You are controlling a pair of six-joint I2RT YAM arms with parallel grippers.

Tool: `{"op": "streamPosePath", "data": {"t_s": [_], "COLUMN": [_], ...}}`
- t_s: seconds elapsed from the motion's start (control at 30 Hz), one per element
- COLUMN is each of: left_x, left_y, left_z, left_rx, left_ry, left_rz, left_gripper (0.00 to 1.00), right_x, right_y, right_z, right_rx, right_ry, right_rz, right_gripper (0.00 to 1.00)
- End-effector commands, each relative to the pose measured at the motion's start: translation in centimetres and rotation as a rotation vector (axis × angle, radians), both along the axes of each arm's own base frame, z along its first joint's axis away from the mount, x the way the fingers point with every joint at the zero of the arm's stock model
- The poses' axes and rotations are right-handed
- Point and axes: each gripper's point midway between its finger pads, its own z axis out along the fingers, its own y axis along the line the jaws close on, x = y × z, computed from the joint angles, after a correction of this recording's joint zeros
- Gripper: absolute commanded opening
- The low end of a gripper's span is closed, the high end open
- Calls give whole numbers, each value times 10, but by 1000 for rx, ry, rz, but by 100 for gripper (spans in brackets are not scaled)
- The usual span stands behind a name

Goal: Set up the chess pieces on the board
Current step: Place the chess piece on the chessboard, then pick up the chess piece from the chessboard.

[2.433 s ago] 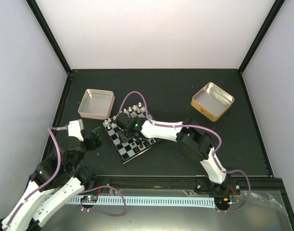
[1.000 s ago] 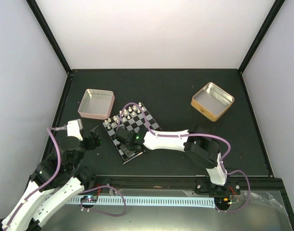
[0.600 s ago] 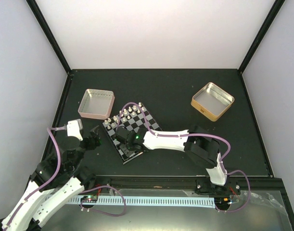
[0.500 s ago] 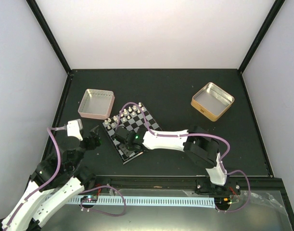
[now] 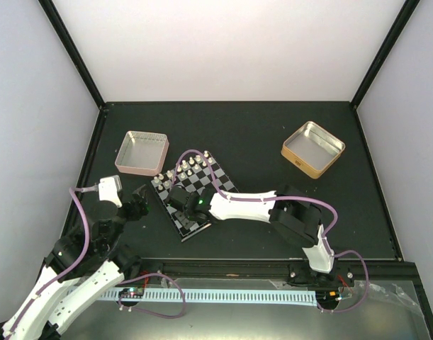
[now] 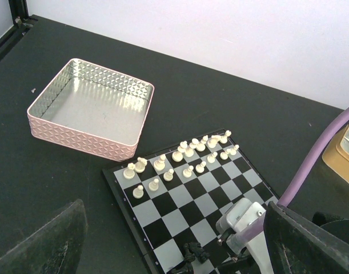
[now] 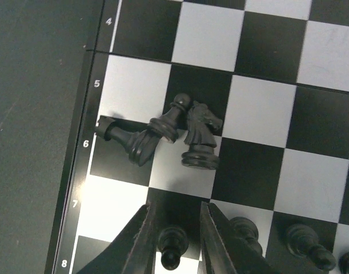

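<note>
Where your pink tin [image 5: 142, 170] sits: far left, just beyond the board [image 5: 210, 181]; only its shiny floor shows inside.
Gold tin [image 5: 301, 161]: far right, well apart; you see bare metal inside.
Chess pieces: white ones [image 6: 180, 155] in two far rows; black ones [image 7: 200, 137] at the near end, three heaped by the left rim.
Right gripper [image 7: 175, 206]: narrowly parted around a standing black pawn [image 7: 173, 244].
Left gripper [image 6: 175, 206]: spread wide, left of the board.
Room: open table [image 5: 273, 134] between board and gold tin.
</note>
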Motion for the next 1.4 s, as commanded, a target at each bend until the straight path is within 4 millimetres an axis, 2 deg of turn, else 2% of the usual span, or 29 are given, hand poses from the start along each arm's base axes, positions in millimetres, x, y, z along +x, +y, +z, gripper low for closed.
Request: {"op": "streamPosePath", "data": {"t_s": [0.0, 0.2, 0.33, 0.43, 0.7, 1.17, 1.27, 1.37], "left_x": [0, -3, -3, -3, -3, -2, -2, -2], "left_y": [5, 10, 10, 10, 10, 10, 9, 9], "left_z": [6, 9, 9, 9, 8, 8, 8, 7], "left_rx": [-6, -27, -31, -29, -28, -23, -22, -21], "left_ry": [-30, -53, -55, -53, -51, -48, -47, -46], "left_rz": [19, 36, 38, 37, 39, 38, 38, 39], "left_gripper": [86, 86, 86, 86, 87, 87, 87, 87], "right_x": [13, 24, 30, 33, 42, 41, 41, 45], "right_y": [9, 7, 12, 16, 15, 14, 13, 12], "right_z": [27, 27, 24, 19, 6, -16, -17, -9], "right_rx": [51, 45, 38, 25, -3, -23, -22, -3], "right_ry": [-80, -114, -112, -110, -106, -50, -44, -61], "right_rz": [-38, -67, -59, -50, -70, -53, -53, -61], "right_gripper": [23, 25, 30, 31, 21, 22, 16, 9]}}
